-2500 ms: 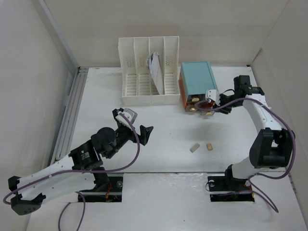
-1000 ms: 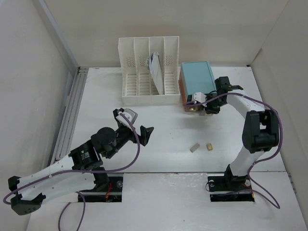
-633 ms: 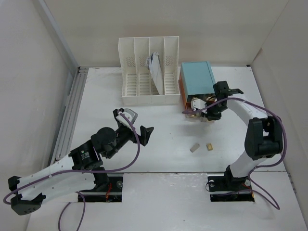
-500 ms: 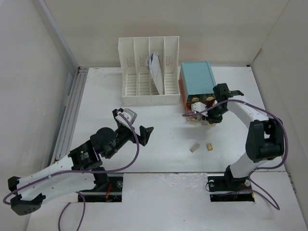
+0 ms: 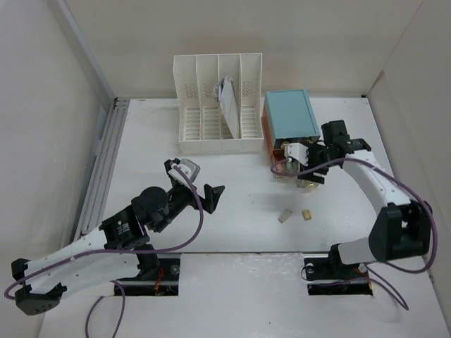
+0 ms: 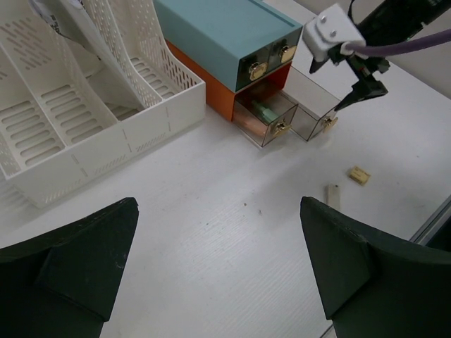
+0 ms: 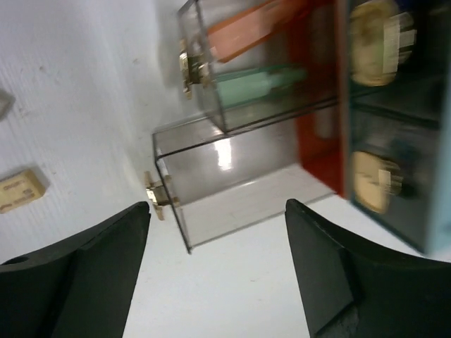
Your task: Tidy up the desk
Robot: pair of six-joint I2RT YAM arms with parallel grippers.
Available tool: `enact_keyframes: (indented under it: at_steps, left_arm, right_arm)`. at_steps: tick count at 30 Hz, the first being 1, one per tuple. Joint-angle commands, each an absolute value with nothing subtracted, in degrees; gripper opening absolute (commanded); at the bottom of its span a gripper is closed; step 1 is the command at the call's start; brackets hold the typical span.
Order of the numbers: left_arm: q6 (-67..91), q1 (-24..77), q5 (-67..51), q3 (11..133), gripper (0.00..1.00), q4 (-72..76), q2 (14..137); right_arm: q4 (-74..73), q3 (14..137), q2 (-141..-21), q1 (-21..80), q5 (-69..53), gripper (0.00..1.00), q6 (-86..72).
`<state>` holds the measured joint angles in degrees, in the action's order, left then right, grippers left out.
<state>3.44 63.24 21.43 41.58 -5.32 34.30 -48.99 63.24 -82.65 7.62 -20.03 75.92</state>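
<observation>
Right tool (image 7: 217,205) is hanging jaws-apart over the open clear drawer (image 7: 232,179); guessing it's going for the tan block (image 5: 307,214) next.

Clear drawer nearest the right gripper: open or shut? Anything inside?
Open: the clear drawer stands pulled out of the teal box; looks empty.

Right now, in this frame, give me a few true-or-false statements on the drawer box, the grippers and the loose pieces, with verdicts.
1. Both clear bottom drawers of the teal drawer box are pulled out. True.
2. The right-hand drawer holds a green item. False: it is empty; the item lies in the neighbouring drawer.
3. The right gripper grips a drawer knob. False: its jaws stand open, holding nothing.
4. A tan block and a grey piece lie loose on the desk. True.
5. The left gripper is open. True.
</observation>
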Motion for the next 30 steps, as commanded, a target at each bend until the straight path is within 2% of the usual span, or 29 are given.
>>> enact_keyframes:
  at_steps: [1, 3, 4, 5, 6, 7, 9, 10, 11, 12, 15, 18, 20, 21, 22, 23, 24, 25, 30]
  left_arm:
    - [2.8, 63.1, 20.7, 41.2, 1.00, -2.2, 34.1]
    - [2.8, 63.1, 20.1, 41.2, 1.00, -1.7, 34.6]
    - [2.8, 63.1, 19.0, 40.7, 1.00, -1.7, 35.3]
    - [2.8, 63.1, 17.9, 40.7, 0.97, -1.0, 35.9]
    - [2.8, 63.1, 16.6, 40.7, 0.92, -1.0, 36.7]
    - [2.8, 63.1, 15.3, 40.7, 0.73, -0.4, 39.3]
    - [4.6, 63.1, 10.5, 42.4, 0.27, -0.4, 43.0]
    - [5.8, 63.1, 9.0, 43.3, 0.09, -0.4, 45.1]
    - [7.2, 63.1, 5.5, 45.3, 0.00, -1.0, 49.4]
    - [10.1, 63.1, 2.3, 46.8, 0.00, -1.0, 53.7]
    - [17.1, 63.1, -0.8, 47.4, 0.00, 2.2, 59.7]
    - [26.9, 65.8, 1.7, 48.7, 0.00, 6.5, 68.2]
    - [30.1, 68.2, 5.7, 50.2, 0.00, 7.8, 72.6]
    - [32.9, 68.7, 7.1, 50.8, 0.05, 9.3, 76.8]
    - [34.0, 69.8, 7.9, 52.1, 0.16, 9.8, 78.9]
    - [34.9, 70.4, 8.6, 52.9, 0.27, 9.8, 80.8]
    - [35.7, 70.9, 9.1, 53.9, 0.40, 10.6, 82.7]
    - [36.3, 72.0, 9.7, 55.8, 0.46, 10.6, 86.1]
    - [37.5, 74.8, 13.0, 60.2, 0.58, 10.1, 94.8]
  right_arm:
    - [-43.2, 62.1, -74.7, 8.2, -25.0, 0.83, 73.3]
    - [-38.7, 59.9, -70.2, 8.2, -25.7, 0.69, 72.0]
    - [-36.3, 56.3, -64.4, 8.2, -25.7, 0.31, 70.8]
    - [-32.6, 53.7, -60.9, 8.2, -23.5, 0.01, 67.4]
    - [-23.0, 51.1, -57.7, 8.2, -21.6, 0.00, 61.8]
    - [-20.9, 47.1, -54.8, 8.2, -21.0, 0.00, 54.0]
    - [-22.6, 46.2, -50.3, 8.2, -21.5, 0.00, 50.0]
    - [-25.3, 46.8, -50.3, 8.2, -22.2, 0.07, 46.4]
    - [-29.6, 49.7, -53.4, 8.2, -23.9, 0.74, 46.7]
    - [-38.6, 53.4, -57.6, 8.2, -28.9, 1.00, 47.5]
    - [-45.8, 56.2, -62.0, 7.6, -32.2, 1.00, 46.4]
    - [-45.2, 57.0, -61.3, 5.9, -28.0, 1.00, 40.4]
    - [-42.7, 58.1, -60.5, 5.4, -22.4, 0.72, 36.0]
    - [-41.9, 58.7, -60.5, 4.8, -21.6, 0.59, 32.9]
    - [-41.4, 59.7, -60.5, 4.8, -19.4, 0.23, 30.7]
    - [-40.9, 60.3, -60.5, 4.8, -18.2, 0.08, 28.4]
    - [-42.1, 61.3, -61.3, 4.8, -17.6, 0.00, 26.1]
    - [-43.2, 63.5, -63.2, 4.1, -17.6, 0.00, 25.3]
    - [-44.4, 66.5, -65.9, 0.7, -15.8, 0.00, 17.9]
